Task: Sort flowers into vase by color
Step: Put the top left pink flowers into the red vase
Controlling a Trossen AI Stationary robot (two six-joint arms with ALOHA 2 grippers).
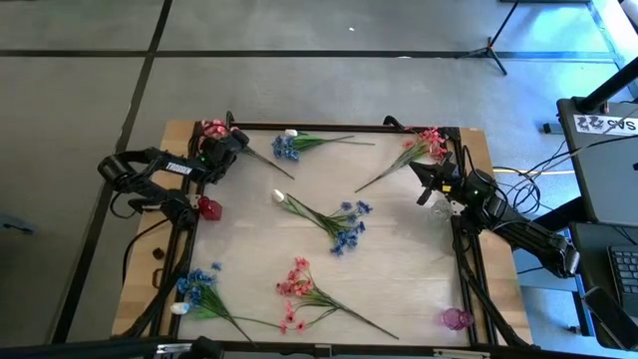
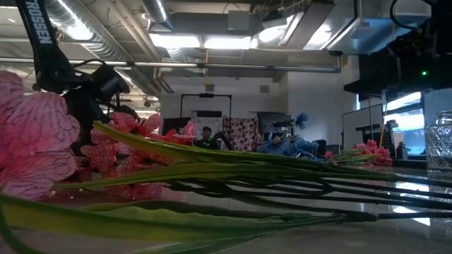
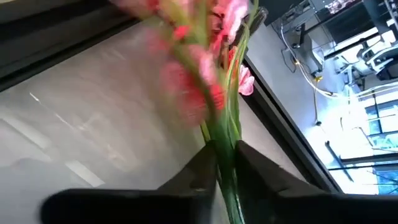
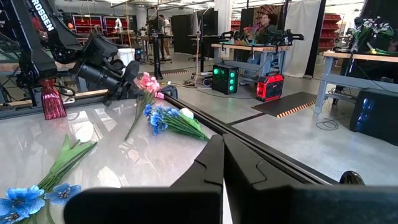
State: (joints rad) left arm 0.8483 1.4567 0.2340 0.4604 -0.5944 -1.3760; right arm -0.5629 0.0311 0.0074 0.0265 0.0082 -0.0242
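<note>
Here the pink sprig (image 3: 214, 74) is the thing in hand: it sits at the far left corner of the bench (image 1: 399, 259), its thin green stem pinched between the fingers (image 3: 199, 171) of the left gripper (image 1: 227, 146), which have closed on it low down, with the blooms beyond the tips. In the right wrist view the sprig still lies about flat on the benchtop with its pink head near the fingers and the stem stretched out along the surface. The step looks like the pick-up of one pink flower, just gripped and not yet carried. The next move, as I judge it, calls for lifting the sprig clear, turning it stem-down and bringing it over the red vase (image 1: 208, 207), which stands just beside the left arm on the bench's left edge; the narrow mouth will want the stem held close to upright. Around it lie the other flowers: a blue sprig (image 1: 289, 147) near the far edge, a blue and white bunch (image 1: 334, 221) in the middle, more pink ones (image 1: 299, 284) at the near side. The right gripper (image 1: 431, 181) waits at the far right with its fingers shut on nothing, close to a clear vase (image 1: 440, 208).
</note>
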